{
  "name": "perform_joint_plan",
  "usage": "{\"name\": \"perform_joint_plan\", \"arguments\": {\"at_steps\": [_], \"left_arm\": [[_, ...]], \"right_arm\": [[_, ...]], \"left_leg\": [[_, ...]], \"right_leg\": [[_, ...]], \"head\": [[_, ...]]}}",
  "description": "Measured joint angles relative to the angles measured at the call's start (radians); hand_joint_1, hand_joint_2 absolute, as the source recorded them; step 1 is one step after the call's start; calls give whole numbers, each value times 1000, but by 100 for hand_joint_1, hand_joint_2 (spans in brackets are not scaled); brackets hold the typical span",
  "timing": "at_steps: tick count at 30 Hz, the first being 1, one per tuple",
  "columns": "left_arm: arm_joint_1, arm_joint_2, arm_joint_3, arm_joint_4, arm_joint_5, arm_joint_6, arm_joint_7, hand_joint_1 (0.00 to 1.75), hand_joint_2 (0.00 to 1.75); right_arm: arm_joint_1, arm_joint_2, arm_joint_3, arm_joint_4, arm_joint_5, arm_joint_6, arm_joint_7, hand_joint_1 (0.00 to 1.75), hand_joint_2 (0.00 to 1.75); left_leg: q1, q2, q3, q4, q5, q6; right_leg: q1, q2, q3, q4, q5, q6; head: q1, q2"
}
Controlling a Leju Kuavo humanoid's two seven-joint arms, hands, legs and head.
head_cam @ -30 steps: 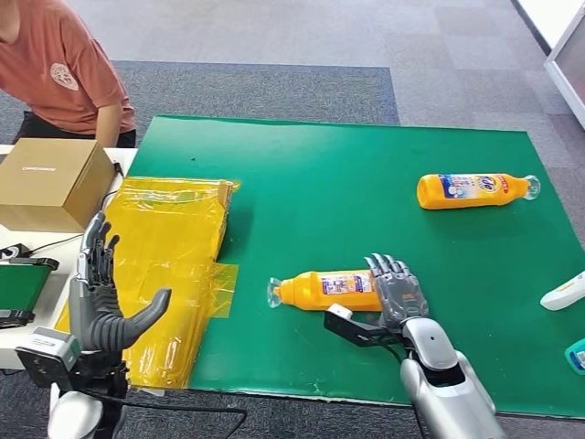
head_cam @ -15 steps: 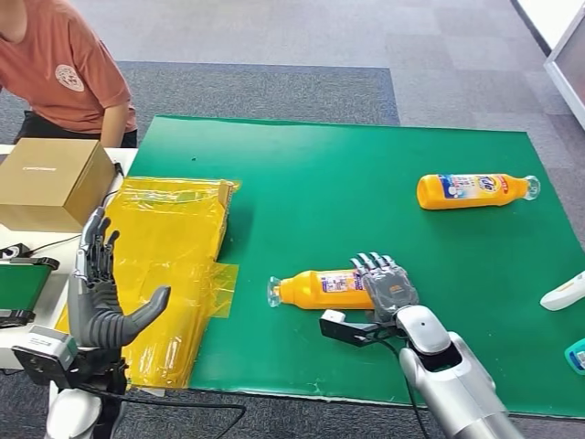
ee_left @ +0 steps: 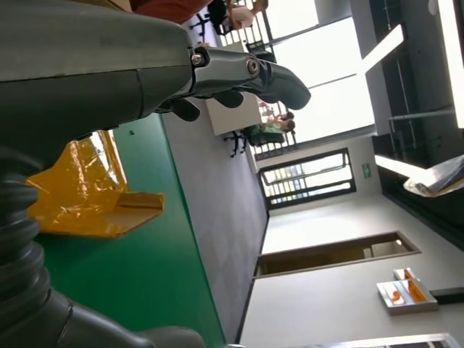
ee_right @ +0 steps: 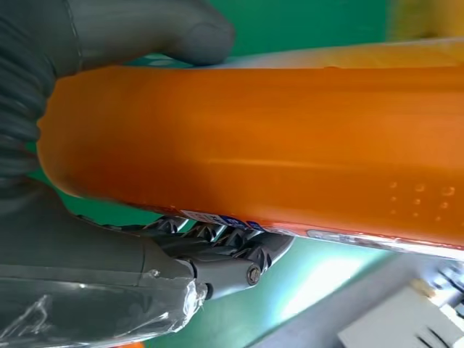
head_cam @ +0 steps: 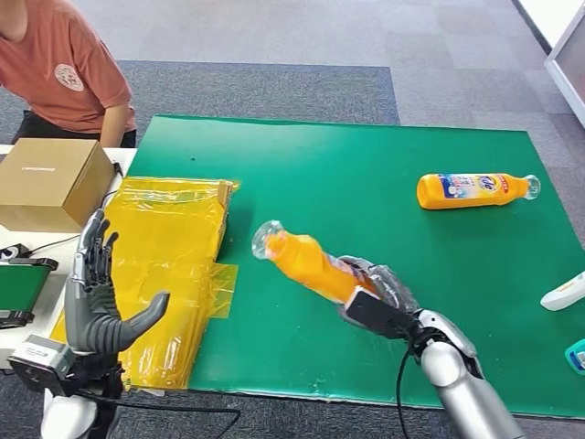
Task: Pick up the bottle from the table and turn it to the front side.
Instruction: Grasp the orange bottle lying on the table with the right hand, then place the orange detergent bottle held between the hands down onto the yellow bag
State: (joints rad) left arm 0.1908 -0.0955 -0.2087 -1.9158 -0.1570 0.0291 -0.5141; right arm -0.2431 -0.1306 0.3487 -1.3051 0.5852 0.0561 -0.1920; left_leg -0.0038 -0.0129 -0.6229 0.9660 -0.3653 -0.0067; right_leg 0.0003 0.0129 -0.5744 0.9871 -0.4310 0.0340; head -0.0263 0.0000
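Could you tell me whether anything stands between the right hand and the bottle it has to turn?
Nothing visible does: the right hand already grips the orange bottle, lifted and tilted above the green mat.

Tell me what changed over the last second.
The right hand closed on the near bottle and lifted it off the green mat, cap end tilting up toward the left. The far bottle, the left hand, the yellow bags and the cardboard box stayed put.
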Motion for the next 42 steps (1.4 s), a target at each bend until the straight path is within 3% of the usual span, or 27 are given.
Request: {"name": "perform_joint_plan", "arguments": {"at_steps": [5, 8, 15, 24, 31, 42], "left_arm": [[2, 3, -2, -1, 38, -20, 2, 0, 175], [-3, 4, -3, 6, 97, -53, 13, 0, 175], [-23, 9, -42, 36, 225, -210, 102, 0, 175], [-97, 38, -219, 75, 320, -395, 147, 0, 175], [-163, 72, -311, 107, 264, -363, 169, 0, 175], [-215, 117, -316, 123, 5, -223, 191, 0, 175]], "right_arm": [[48, 37, -75, -125, -340, 59, -84, 175, 175], [79, 72, -86, -186, -431, 55, -119, 175, 175], [117, 136, -28, -271, -187, -152, -158, 175, 175], [105, 164, 90, -245, -63, -221, -161, 175, 175], [73, 175, 124, -202, -11, -246, -147, 175, 175], [97, 174, 207, -173, 176, -249, -103, 175, 175]], "left_leg": [[0, 0, 0, 0, 0, 0], [0, 0, 0, 0, 0, 0], [0, 0, 0, 0, 0, 0], [0, 0, 0, 0, 0, 0], [0, 0, 0, 0, 1, 0], [0, 0, 0, 0, 0, 0]], "right_leg": [[0, 0, 0, 0, 0, 0], [0, 0, 0, 0, 0, 0], [0, 0, 0, 0, 0, 0], [0, 0, 0, 0, 0, 0], [0, 0, 0, 0, 0, 0], [0, 0, -1, 0, -1, -1]], "head": [[0, 0], [0, 0], [0, 0], [0, 0], [0, 0], [0, 0]]}}
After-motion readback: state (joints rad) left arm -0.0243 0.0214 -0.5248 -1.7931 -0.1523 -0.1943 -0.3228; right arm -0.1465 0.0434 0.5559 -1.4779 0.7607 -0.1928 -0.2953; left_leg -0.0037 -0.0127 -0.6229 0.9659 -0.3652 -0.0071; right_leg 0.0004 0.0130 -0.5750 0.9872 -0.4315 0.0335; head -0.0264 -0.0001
